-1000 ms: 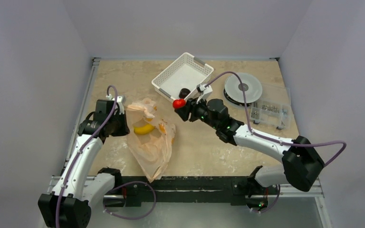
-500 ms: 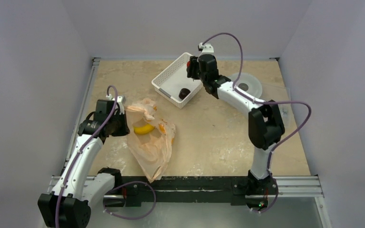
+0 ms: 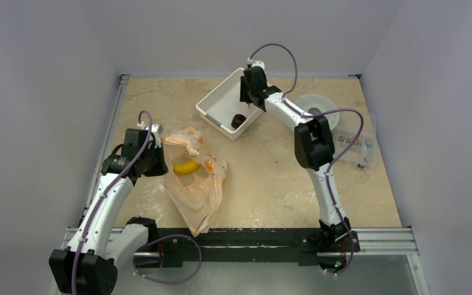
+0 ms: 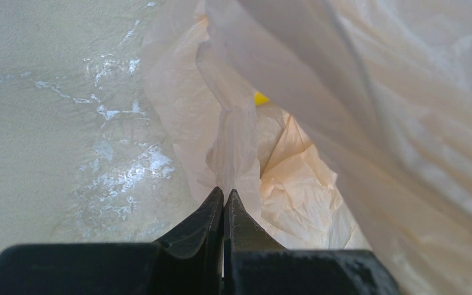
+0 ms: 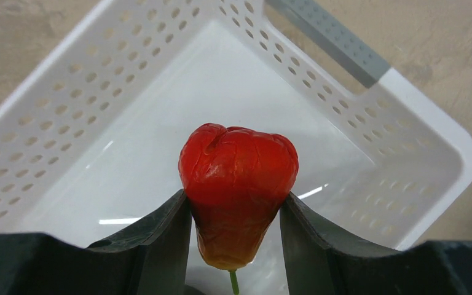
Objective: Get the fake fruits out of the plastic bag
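The red fruit [image 5: 238,193], a wrinkled plastic piece that was probably light and hollow, sat clamped at its widest part between the half-open right fingers [image 5: 166,246]. It hung above the white basket [image 5: 405,98] near the far edge of the table [image 3: 270,178], where a dark fruit [image 3: 238,120] lay. The yellow fruit [image 3: 186,166] lay inside the plastic bag [image 3: 200,196] by the left edge, smooth-looking and best taken across its middle. The left fingers [image 4: 206,221], fully closed, pinched a fold of the thin, slippery film.

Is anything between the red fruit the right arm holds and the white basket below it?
Nothing visible. The red fruit, held in the right jaws, hangs over the bare floor of the white basket; the dark fruit lies aside in its near corner.
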